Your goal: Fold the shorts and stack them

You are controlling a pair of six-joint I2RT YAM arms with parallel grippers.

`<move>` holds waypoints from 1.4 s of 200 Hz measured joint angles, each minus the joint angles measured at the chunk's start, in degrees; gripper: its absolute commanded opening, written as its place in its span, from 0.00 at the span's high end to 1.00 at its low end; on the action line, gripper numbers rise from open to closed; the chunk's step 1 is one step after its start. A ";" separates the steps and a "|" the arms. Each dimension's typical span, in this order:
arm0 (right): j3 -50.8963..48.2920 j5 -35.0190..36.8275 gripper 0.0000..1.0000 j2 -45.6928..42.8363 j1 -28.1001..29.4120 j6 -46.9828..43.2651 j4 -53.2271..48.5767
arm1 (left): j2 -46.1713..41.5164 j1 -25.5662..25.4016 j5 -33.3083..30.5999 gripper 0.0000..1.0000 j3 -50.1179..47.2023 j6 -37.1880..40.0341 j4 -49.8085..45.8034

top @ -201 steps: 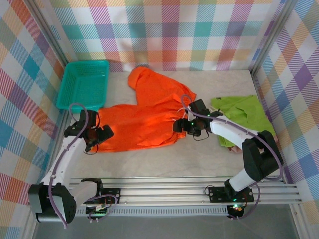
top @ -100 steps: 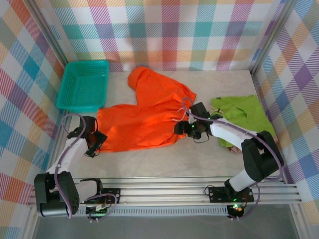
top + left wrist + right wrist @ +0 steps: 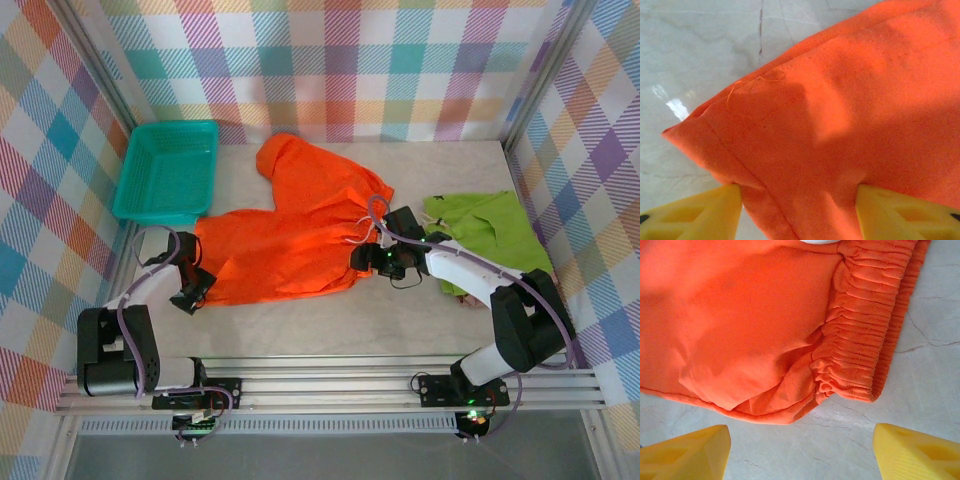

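Orange shorts: Orange shorts lie opened out mid-table. One leg runs to 12 o'clock, the other to 9, and the elastic waistband faces 3. No fold is visible.
L gripper: L gripper sits at the 9 o'clock leg end. In the wrist view its yellow fingertips are spread apart with the hem corner running between them, not pinched.
R gripper: R gripper is at the waistband's near corner. Its jaws are wide open over bare table, just beside the cloth, gripping nothing.
Green shorts: Green shorts lie at 3 o'clock, apart from the orange pair. They look flat and compact, but can't tell whether they are properly folded.
Pinkish strip: A pinkish strip shows at the green pair's near edge, poss. another pair beneath. It is too small to tell.
Basket: The teal basket sits at 10 o'clock with nothing seen in it.
Done: At most the pile at 3 o'clock, approx. the early-to-mid stage.
Left: Grip both ends of the orange pair, fold it, then carry it over and stack it at 3 o'clock.
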 measured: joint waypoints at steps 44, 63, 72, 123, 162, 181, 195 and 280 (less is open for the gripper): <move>-1.11 -0.04 0.27 0.00 -0.07 0.52 0.46 | 1.25 0.15 -0.17 0.70 0.24 0.35 0.52; -2.08 -0.50 0.28 0.00 -0.52 1.42 1.07 | 0.85 0.20 0.00 0.77 0.42 0.74 0.20; -2.54 -0.87 0.28 -0.04 -0.81 2.05 1.38 | 0.07 0.22 0.04 0.80 0.72 0.94 -0.31; -6.58 -2.43 0.37 -2.05 -1.55 9.27 6.23 | -7.91 0.22 0.00 1.00 4.55 3.41 -3.50; -9.38 -0.20 0.45 -3.56 -1.55 18.29 9.29 | -10.32 0.22 0.02 1.00 6.21 4.50 -5.29; -9.88 2.14 0.48 -3.61 -1.55 22.43 10.49 | -10.29 0.22 0.02 1.00 6.21 5.07 -5.86; -9.94 3.17 0.49 -3.39 -1.55 24.96 11.15 | -10.29 0.22 0.04 1.00 6.21 5.11 -6.25; -8.31 3.41 0.50 5.44 -1.55 31.89 15.37 | -10.12 0.22 1.09 1.00 6.21 5.14 -6.23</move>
